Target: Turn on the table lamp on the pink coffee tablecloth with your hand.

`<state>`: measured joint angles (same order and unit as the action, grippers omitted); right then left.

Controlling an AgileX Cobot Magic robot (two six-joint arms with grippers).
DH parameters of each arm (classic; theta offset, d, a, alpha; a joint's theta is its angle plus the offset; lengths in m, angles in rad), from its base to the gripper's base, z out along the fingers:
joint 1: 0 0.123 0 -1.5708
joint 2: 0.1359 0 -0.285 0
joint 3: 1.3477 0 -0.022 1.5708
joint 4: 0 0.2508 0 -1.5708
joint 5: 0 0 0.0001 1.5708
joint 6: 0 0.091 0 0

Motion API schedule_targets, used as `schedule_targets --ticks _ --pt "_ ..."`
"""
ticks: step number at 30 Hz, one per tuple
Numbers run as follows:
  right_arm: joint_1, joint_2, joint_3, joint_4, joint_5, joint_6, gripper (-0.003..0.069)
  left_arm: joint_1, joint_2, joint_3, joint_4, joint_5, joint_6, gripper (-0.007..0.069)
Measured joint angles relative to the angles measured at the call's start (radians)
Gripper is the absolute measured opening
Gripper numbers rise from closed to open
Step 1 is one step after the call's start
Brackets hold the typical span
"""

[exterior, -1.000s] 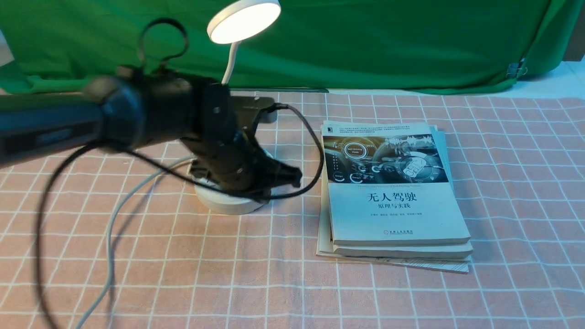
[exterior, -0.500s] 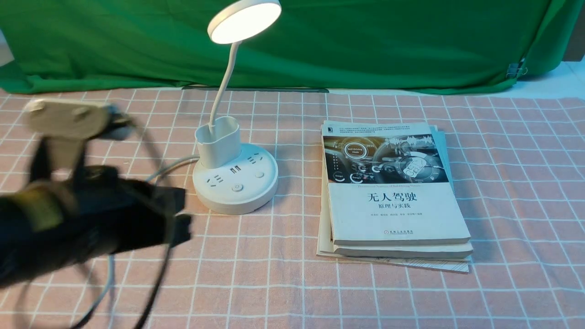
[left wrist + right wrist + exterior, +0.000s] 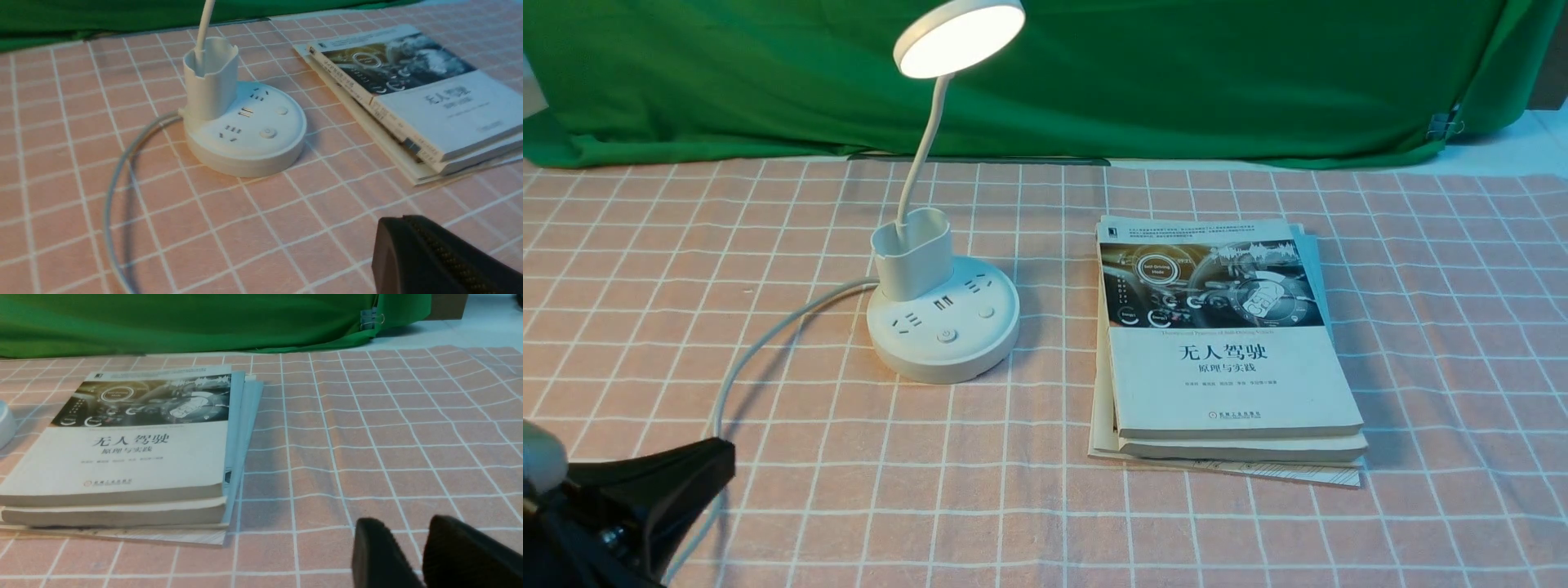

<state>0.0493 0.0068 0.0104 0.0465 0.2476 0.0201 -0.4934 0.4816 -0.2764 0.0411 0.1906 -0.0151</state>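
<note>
The white table lamp (image 3: 943, 322) stands upright on the pink coffee tablecloth (image 3: 980, 490), left of centre. Its round head (image 3: 960, 37) glows. The base with sockets and buttons also shows in the left wrist view (image 3: 249, 130). My hand, the left gripper (image 3: 715, 461), is at the near left corner, well clear of the lamp. In the left wrist view its fingers lie together, the gripper (image 3: 402, 224) shut and empty. My right gripper (image 3: 408, 535) shows only in the right wrist view, low over the cloth right of the books, its fingers slightly apart and empty.
A stack of books (image 3: 1225, 343) lies right of the lamp, also in the right wrist view (image 3: 130, 449). The lamp's grey-white cord (image 3: 760, 347) curves from the base to the near left edge. A green backdrop cloth (image 3: 1176, 82) hangs behind, with a clip (image 3: 1441, 124).
My left arm has drawn back from over the lamp base to the near left corner. The lamp head glows in all frames. The lamp and books have not moved.
</note>
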Motion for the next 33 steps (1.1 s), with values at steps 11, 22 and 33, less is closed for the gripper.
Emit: schedule_targets --ticks 11,22,33 --pt "0.000 0.000 0.000 0.000 0.000 0.001 0.0241 0.191 -0.412 0.144 0.239 0.003 -0.186 0.0000" --pt "0.000 0.000 0.000 0.000 0.000 0.001 0.0241 0.442 -0.482 0.281 -0.070 0.021 0.015 0.0000" --pt "0.000 0.000 0.000 0.000 0.000 0.001 0.0241 0.409 -0.483 0.282 -0.092 0.056 0.113 0.0000"
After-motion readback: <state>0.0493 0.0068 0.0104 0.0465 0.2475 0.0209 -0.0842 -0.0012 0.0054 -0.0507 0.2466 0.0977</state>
